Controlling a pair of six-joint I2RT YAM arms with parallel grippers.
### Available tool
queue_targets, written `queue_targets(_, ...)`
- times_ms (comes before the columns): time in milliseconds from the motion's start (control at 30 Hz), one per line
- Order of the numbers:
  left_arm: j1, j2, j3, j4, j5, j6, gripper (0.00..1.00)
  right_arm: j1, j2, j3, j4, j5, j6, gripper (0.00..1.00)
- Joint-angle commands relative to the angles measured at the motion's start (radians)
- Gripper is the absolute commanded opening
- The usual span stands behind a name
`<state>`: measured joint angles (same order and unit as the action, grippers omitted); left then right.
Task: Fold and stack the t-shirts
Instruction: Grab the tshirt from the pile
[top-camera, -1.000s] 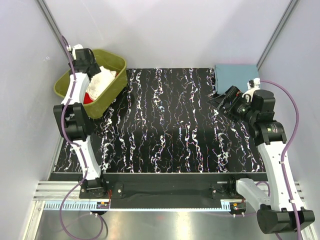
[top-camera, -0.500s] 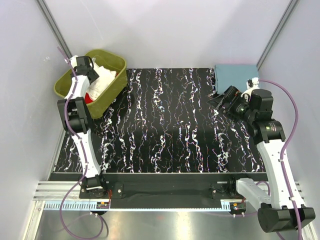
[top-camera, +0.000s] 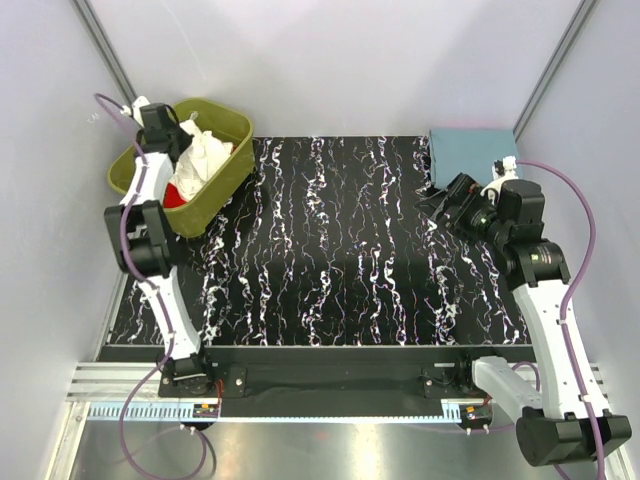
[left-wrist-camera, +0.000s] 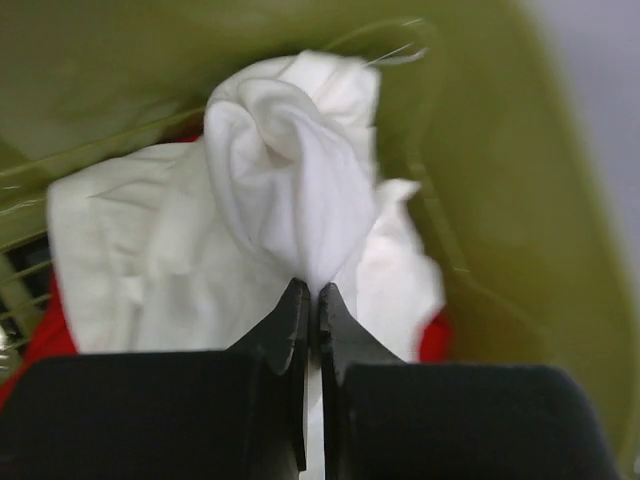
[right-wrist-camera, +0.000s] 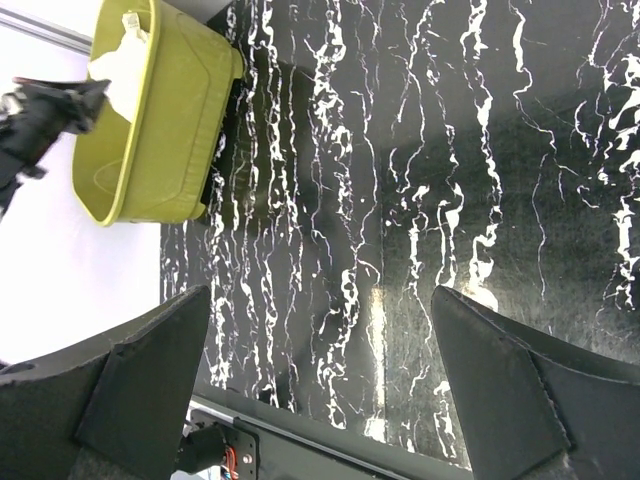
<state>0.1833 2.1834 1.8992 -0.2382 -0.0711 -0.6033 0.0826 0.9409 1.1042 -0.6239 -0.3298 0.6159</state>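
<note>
A white t-shirt (left-wrist-camera: 290, 170) lies crumpled on top in the olive-green tub (left-wrist-camera: 500, 200) at the table's back left. My left gripper (left-wrist-camera: 310, 290) is shut on a pinched fold of it, and the cloth rises in a peak from the jaws. A red t-shirt (left-wrist-camera: 432, 338) shows underneath at the edges. From above, the left gripper (top-camera: 183, 138) hangs over the tub (top-camera: 215, 195) with the white t-shirt (top-camera: 207, 160) and the red t-shirt (top-camera: 175, 197) below it. My right gripper (top-camera: 435, 203) is open and holds nothing, above the mat's right side.
A teal box (top-camera: 470, 155) sits at the back right corner, just behind the right gripper. The black marbled mat (top-camera: 330, 250) covers the table between the arms. Grey walls close in both sides. The tub (right-wrist-camera: 160, 130) also shows far off in the right wrist view.
The left gripper has shut on the white t-shirt. The right arm has barely moved.
</note>
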Motion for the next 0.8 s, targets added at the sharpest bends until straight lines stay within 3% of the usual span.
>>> queue_targets(0, -0.018, -0.166, -0.04, 0.235, 0.231, -0.156, 0.0, 0.009, -0.043, -0.009, 0.05, 0.009, 0.016, 0.99)
queue_targets(67, -0.027, -0.16, -0.028, 0.235, 0.313, -0.223, 0.0, 0.008, -0.053, -0.003, 0.05, 0.009, 0.016, 0.99)
queue_targets(400, -0.073, -0.231, -0.089, 0.244, 0.306, -0.368, 0.0, 0.009, -0.123, 0.01, 0.009, -0.006, 0.011, 0.99)
queue_targets(567, -0.077, -0.247, -0.213, 0.423, 0.379, -0.597, 0.0, 0.009, -0.139, 0.002, 0.004, -0.034, 0.013, 0.99)
queue_targets(633, -0.085, -0.238, -0.191, 0.438, 0.41, -0.65, 0.0, 0.009, -0.139, 0.008, -0.01, -0.049, 0.016, 0.99)
queue_targets(767, -0.137, -0.275, -0.082, 0.309, 0.378, -0.566, 0.0, 0.009, -0.174, 0.025, -0.026, -0.061, 0.025, 0.99)
